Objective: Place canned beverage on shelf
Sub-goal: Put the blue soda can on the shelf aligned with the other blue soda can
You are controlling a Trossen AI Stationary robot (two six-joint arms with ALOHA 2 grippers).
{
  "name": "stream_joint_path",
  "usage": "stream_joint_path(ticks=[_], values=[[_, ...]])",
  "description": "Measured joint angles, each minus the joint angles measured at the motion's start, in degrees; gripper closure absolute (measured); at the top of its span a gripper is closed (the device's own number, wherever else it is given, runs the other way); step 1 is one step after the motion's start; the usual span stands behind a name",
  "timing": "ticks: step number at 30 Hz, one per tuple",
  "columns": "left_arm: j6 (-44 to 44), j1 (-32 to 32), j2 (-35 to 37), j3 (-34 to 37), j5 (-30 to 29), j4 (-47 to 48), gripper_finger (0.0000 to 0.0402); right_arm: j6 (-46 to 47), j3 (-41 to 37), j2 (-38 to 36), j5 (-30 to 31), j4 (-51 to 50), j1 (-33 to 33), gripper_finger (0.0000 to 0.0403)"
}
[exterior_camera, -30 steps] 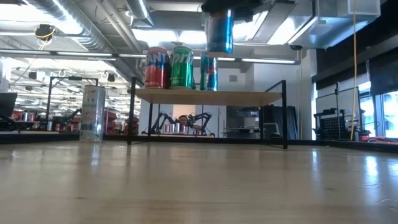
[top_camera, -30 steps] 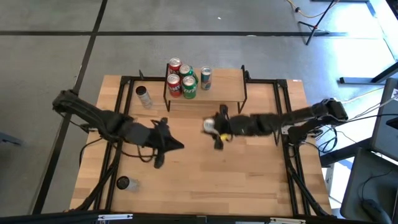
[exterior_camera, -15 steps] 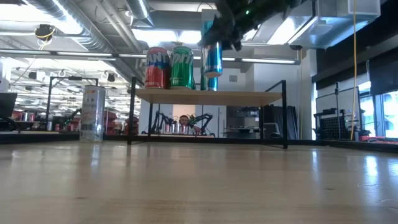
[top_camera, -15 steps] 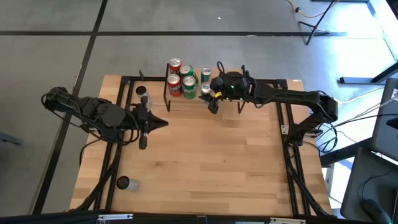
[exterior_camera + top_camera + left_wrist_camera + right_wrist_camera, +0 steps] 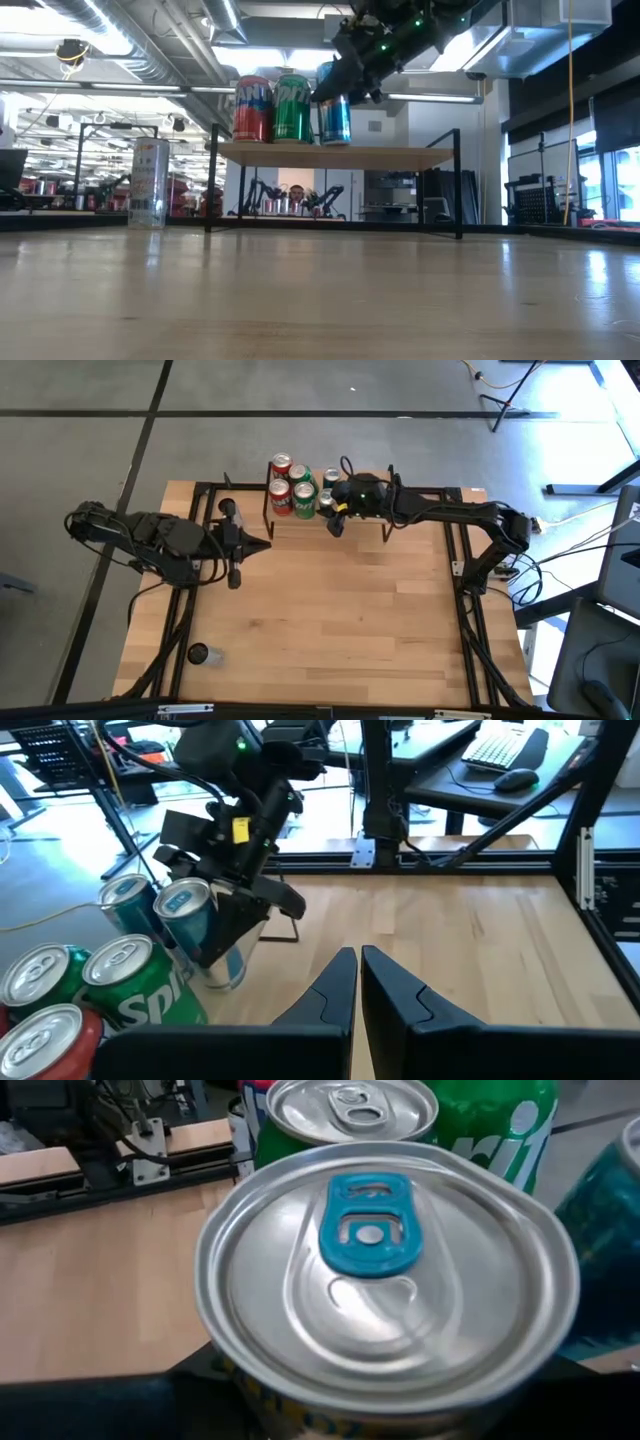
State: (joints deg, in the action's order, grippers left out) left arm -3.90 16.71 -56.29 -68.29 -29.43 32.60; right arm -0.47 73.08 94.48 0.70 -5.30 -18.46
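While the right gripper [image 5: 333,512] reaches over the shelf [image 5: 370,490] at the far side of the table [image 5: 330,620], its fingers are clamped partway round a blue canned beverage [image 5: 335,118], which stands on the wooden top just right of the green can [image 5: 293,108] and red can [image 5: 252,108]. In the low view the gripper's dark fingers cross the can's upper part, and its rim cannot be made out there (the right wrist view shows the lid with its blue tab [image 5: 366,1225] close up). Another teal can [image 5: 331,479] sits farther back, half hidden by the arm. The left gripper [image 5: 262,544], fingers pressed together and holding nothing, hangs over the table's left part, near a silver can [image 5: 150,183]. A dark can [image 5: 198,654] stands near the front left.
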Motion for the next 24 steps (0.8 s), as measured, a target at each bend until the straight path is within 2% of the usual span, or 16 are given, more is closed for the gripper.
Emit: stream_joint_path(ticks=[5, 11, 15, 24], values=[[-0.02, -0.72, 0.00, 0.00, 0.09, -0.04, 0.0395, -0.07, 0.00, 0.02, 1.18, 0.31, -1.04, 0.0204], [0.62, -1.88, 0.00, 0.00, 0.06, -0.02, 0.0395, -1.46, 0.11, 0.29, 0.46, -0.08, -1.56, 0.0161], [0.68, -1.86, 0.00, 0.00, 0.07, -0.02, 0.0395, -2.11, 0.11, 0.33, 2.33, -0.39, -1.42, 0.0146], [0.68, -1.86, 0.00, 0.00, 0.09, -0.02, 0.0395, -2.73, 0.09, 0.37, 2.67, -0.43, -1.42, 0.0137]])
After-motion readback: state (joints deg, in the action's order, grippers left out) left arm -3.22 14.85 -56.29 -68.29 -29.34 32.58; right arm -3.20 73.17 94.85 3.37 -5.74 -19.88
